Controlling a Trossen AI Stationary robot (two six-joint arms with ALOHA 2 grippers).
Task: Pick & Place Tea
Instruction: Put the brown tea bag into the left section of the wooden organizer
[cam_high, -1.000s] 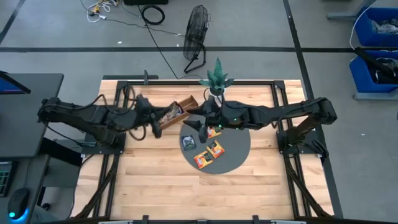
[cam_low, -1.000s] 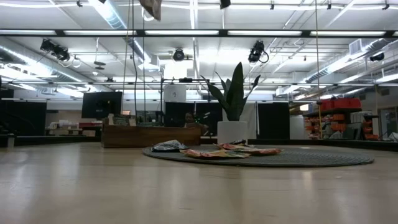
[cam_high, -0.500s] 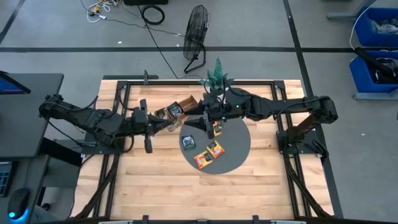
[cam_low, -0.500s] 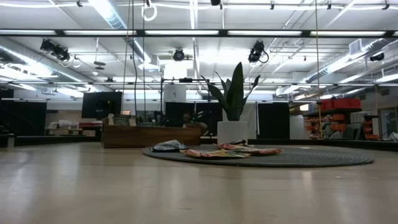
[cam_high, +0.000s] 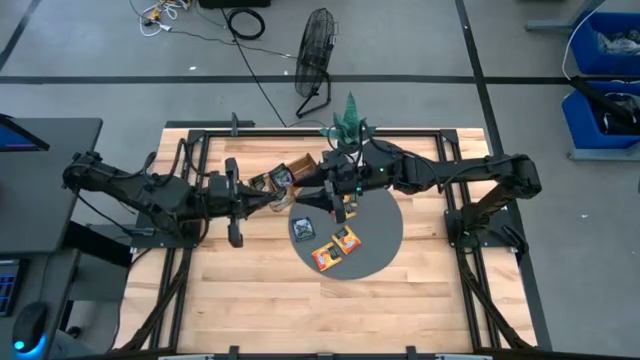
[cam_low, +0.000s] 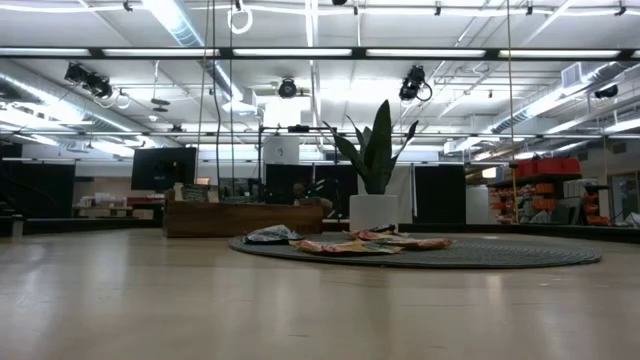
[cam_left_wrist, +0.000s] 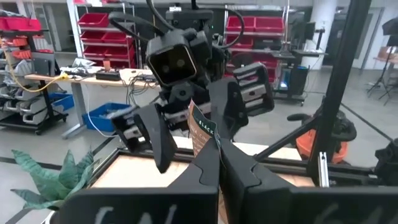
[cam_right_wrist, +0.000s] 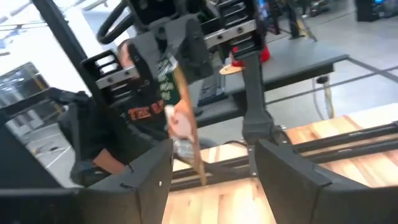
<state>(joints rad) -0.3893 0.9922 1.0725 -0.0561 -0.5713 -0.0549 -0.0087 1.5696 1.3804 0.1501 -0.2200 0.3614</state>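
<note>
My left gripper (cam_high: 288, 199) (cam_left_wrist: 217, 149) is raised above the table between the wooden tray (cam_high: 285, 178) and the round dark mat (cam_high: 375, 245). It is shut on an orange-tan tea sachet with a dark green top (cam_left_wrist: 202, 124). My right gripper (cam_high: 312, 197) (cam_right_wrist: 211, 158) faces it and is open. Its fingers (cam_left_wrist: 152, 134) stand on either side of the sachet (cam_right_wrist: 183, 118) without touching it. Four more sachets lie flat on the mat: a dark one (cam_high: 302, 229) and three orange ones (cam_high: 326, 256) (cam_high: 346, 238). Neither gripper's fingers show in the low view. My left gripper pinches the orange-tan sachet between its two fingertips at the sachet's near end (cam_left_wrist: 210, 138). The fingers are roughly level and come from the table's left. The sachet sticks out past the fingertips toward my right gripper, lifted clear of the table and seen edge-on and tilted in the right wrist view.
A potted plant (cam_high: 348, 120) (cam_low: 378, 150) stands at the far edge of the mat. The tray (cam_low: 245, 218) lies slanted on the far left part of the table and holds sachets. Bare wooden tabletop (cam_high: 260, 290) stretches along the near side. A fan stands on the floor beyond the table.
My left gripper has swung away from the tray and turned from slanting down to roughly level, pointing at the right gripper with the sachet held out. My right gripper has barely moved, and now faces it around the sachet.
</note>
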